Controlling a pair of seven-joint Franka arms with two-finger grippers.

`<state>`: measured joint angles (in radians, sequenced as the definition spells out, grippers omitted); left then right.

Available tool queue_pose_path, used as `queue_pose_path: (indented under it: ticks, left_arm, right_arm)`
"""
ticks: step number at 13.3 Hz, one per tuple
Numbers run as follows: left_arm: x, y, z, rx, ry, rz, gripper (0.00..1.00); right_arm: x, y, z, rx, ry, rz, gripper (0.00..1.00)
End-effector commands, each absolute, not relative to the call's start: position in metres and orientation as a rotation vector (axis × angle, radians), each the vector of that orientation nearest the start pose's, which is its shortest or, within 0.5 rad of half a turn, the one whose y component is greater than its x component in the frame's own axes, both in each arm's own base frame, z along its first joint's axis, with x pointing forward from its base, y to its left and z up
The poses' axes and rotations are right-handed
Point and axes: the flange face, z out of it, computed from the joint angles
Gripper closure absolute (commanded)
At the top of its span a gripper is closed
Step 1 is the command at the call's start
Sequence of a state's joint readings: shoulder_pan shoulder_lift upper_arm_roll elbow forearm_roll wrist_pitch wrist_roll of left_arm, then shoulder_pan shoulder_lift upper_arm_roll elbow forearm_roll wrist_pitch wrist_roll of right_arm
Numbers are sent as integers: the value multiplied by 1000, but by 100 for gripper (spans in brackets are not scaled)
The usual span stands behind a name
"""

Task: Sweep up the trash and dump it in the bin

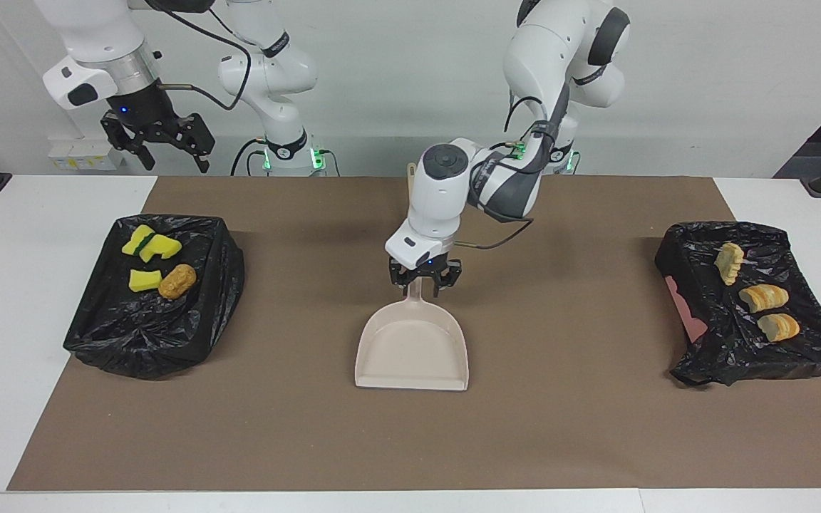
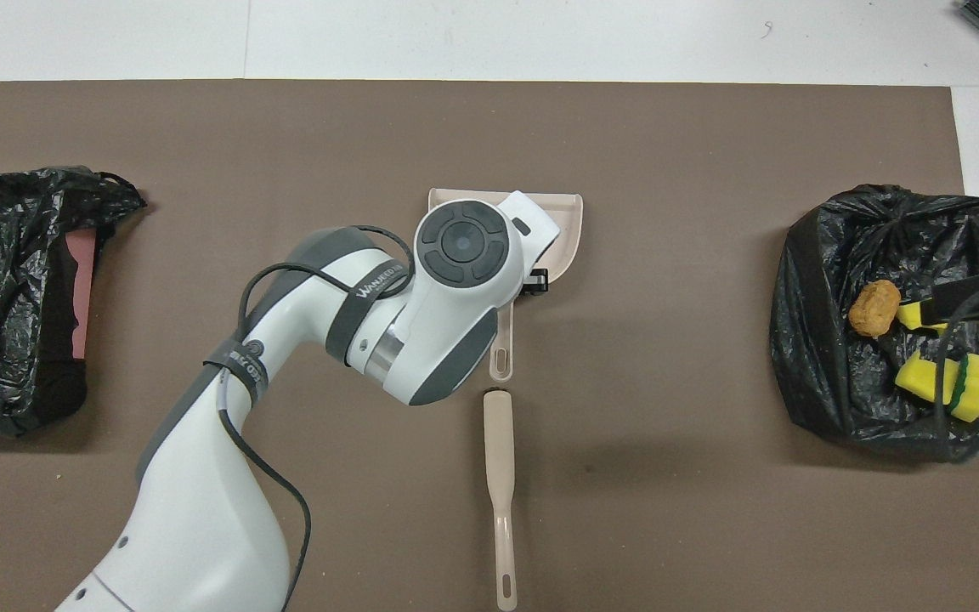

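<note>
The beige dustpan [image 1: 410,353] lies flat on the brown mat at mid-table, its handle [image 2: 501,357] pointing toward the robots. My left gripper [image 1: 422,283] stands open astride that handle. The trash sits in two black-bagged bins. Yellow sponge chunks [image 1: 150,246] and a brown roll [image 1: 177,281] lie in the bin [image 1: 154,320] at the right arm's end. Pale bread pieces [image 1: 763,297] lie in the bin [image 1: 738,349] at the left arm's end. My right gripper [image 1: 172,158] hangs open, high over the sponge bin's robot-side edge.
The beige brush [image 2: 498,459] lies on the mat just nearer the robots than the dustpan's handle, in line with it. In the facing view my left arm hides most of it. A pink wall of the bread bin [image 1: 695,320] shows where the bag has slipped.
</note>
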<state>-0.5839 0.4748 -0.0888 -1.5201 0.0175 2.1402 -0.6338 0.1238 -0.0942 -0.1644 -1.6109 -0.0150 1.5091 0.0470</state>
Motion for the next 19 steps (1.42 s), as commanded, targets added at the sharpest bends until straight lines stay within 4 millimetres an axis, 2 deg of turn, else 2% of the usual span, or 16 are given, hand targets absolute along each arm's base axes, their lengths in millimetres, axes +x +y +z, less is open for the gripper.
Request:
queue_pose_path:
  ticks: [1, 3, 5, 8, 10, 11, 12, 14, 16, 19]
  left_arm:
    - [583, -377, 437, -3230, -65, -207, 0]
    - [602, -344, 448, -3227, -127, -241, 0]
    - [626, -288, 465, -3228, -97, -274, 0]
    - [643, -228, 481, -3216, -100, -286, 0]
    - [652, -184, 492, -3220, -49, -286, 0]
    - [654, -155, 497, -3230, 8, -256, 0]
    - [655, -127, 505, -3236, 70, -234, 0]
    - [649, -88, 520, -3225, 166, -204, 0]
    - [641, -68, 534, -3217, 177, -186, 0]
    - [608, -72, 557, -3196, 207, -104, 0]
  right_arm:
    - [513, -32, 651, -3132, 132, 23, 0]
    - [513, -36, 651, -3132, 139, 23, 0]
    - [513, -40, 651, -3132, 146, 23, 0]
    - [512, -41, 651, -3132, 149, 25, 0]
    - [512, -41, 651, -3130, 153, 25, 0]
    - [513, -40, 652, -3128, 150, 20, 0]
    - [513, -39, 652, -3126, 148, 22, 0]
    - [513, -31, 653, -3117, 125, 20, 0]
    - [513, -31, 653, -3116, 125, 20, 0]
    - [513, -32, 652, -3115, 129, 22, 0]
